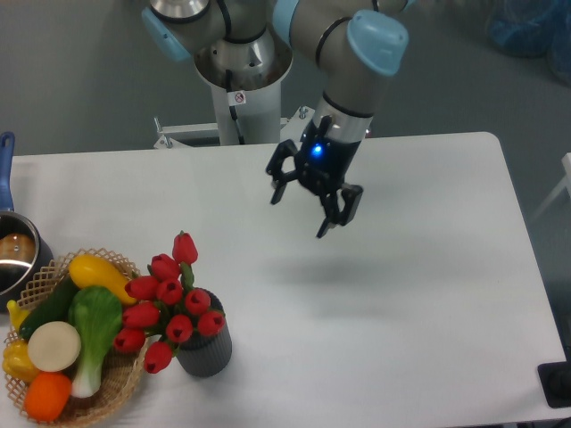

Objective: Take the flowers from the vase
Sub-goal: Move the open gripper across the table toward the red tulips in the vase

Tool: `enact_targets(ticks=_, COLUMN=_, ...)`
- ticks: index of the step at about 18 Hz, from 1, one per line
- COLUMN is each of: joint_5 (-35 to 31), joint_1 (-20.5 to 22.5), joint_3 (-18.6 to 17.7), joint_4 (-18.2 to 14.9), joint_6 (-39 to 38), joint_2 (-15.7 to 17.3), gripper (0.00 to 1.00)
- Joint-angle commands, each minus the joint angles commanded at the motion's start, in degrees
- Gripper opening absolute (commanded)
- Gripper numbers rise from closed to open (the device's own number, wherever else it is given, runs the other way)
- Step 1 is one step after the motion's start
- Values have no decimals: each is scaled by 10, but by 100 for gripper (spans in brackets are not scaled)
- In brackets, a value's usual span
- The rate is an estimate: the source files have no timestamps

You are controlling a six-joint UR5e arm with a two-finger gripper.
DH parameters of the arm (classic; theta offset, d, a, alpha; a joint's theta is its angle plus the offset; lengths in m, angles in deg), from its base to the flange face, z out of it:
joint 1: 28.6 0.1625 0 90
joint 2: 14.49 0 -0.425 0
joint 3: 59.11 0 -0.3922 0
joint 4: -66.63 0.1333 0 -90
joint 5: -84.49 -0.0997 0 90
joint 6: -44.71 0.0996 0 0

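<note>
We count about ten red flowers (165, 308) standing in one grey vase (206, 350) at the bench's (401, 312) near left, close beside one wicker basket (107, 383). One hand (303, 212) hangs empty, fingers wide, well apart toward the far centre.

Count: 1 vase (205, 349) holding 10 red flowers (169, 303); beside vase, 1 basket (111, 385) with 6 toy vegetables; 1 pot (16, 259) beyond basket.

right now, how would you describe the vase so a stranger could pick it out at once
Start at the woven wicker basket of toy vegetables in the near left corner of the white table. Standing close by its right side is the small dark grey ribbed cylindrical vase. It alone holds a bunch of red tulip buds, which spreads wider than the vase itself.
</note>
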Motion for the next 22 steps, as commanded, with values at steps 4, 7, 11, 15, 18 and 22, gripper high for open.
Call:
enact_targets(ticks=4, joint_5=50, joint_1=-2, joint_3=13, joint_4=3, joint_6=1, joint_2=-19, gripper=100)
enact_targets(ticks=7, joint_5=53, joint_1=-16, joint_3=31, joint_4=10, joint_6=-3, joint_2=-43, gripper=100)
enact_targets(ticks=11, joint_5=57, joint_1=-32, joint_3=58, joint_4=12, joint_6=-4, joint_2=-79, gripper=100)
enact_targets(ticks=15, joint_5=59, joint_1=-33, joint_3=62, joint_4=12, joint_6=-10, joint_2=-90, gripper=100)
enact_targets(ticks=18, joint_5=100, joint_1=-33, joint_3=62, joint_4=12, joint_6=-18, joint_2=-91, gripper=100)
enact_targets(ticks=22, joint_5=184, joint_1=-33, joint_3=62, joint_4=12, joint_6=-19, joint_2=-112, gripper=100)
